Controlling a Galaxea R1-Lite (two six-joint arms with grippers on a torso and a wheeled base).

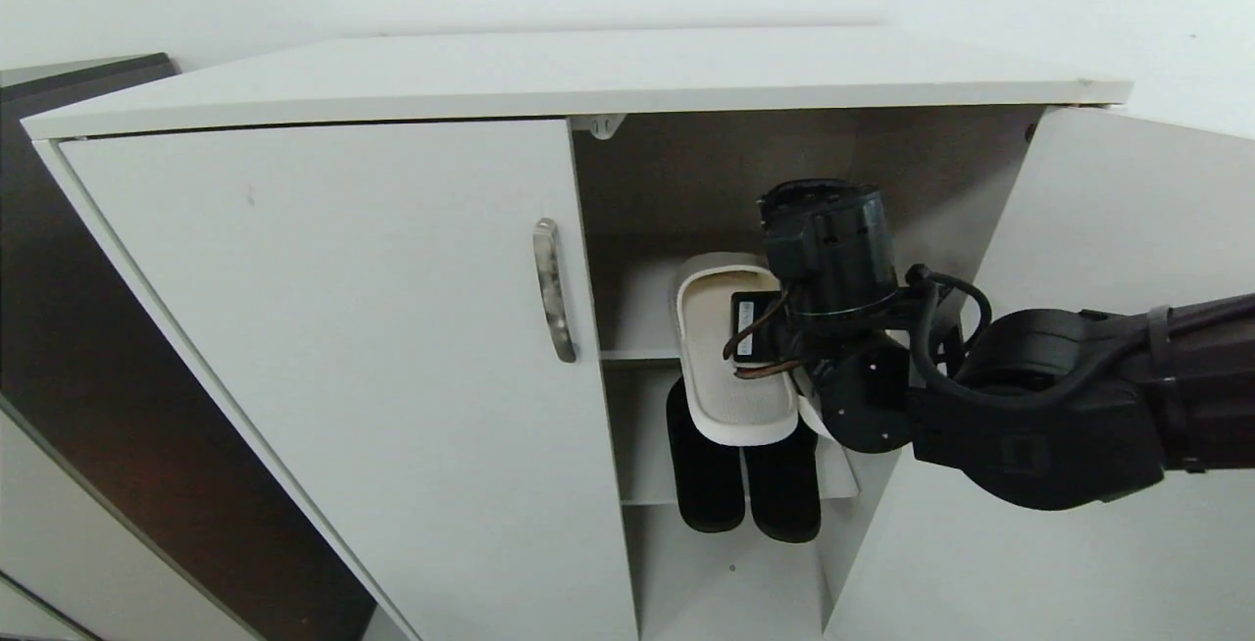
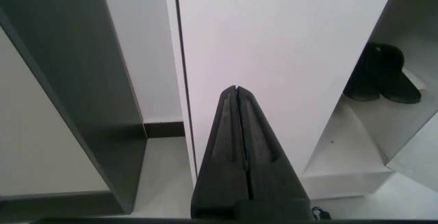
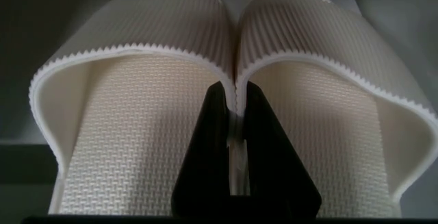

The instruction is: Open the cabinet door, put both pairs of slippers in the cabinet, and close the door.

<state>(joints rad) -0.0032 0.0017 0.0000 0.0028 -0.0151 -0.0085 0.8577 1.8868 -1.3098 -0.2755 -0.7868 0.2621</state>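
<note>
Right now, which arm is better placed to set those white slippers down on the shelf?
Right. The right gripper is shut on the white slippers, inside the open cabinet over the upper shelf, above the black slippers. The left gripper is shut and empty, outside, facing the closed left door.

The right arm (image 1: pixel 1039 396) is inside the open cabinet (image 1: pixel 588 73) beside the white slippers (image 1: pixel 726 376); the black slippers (image 1: pixel 706 484) lie just below them.

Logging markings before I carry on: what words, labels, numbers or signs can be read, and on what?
No text can be read.
A white sticker on the black box behind the right claw: print too small to read.
The cabinet, white slippers and black slippers: no markings visible.
</note>
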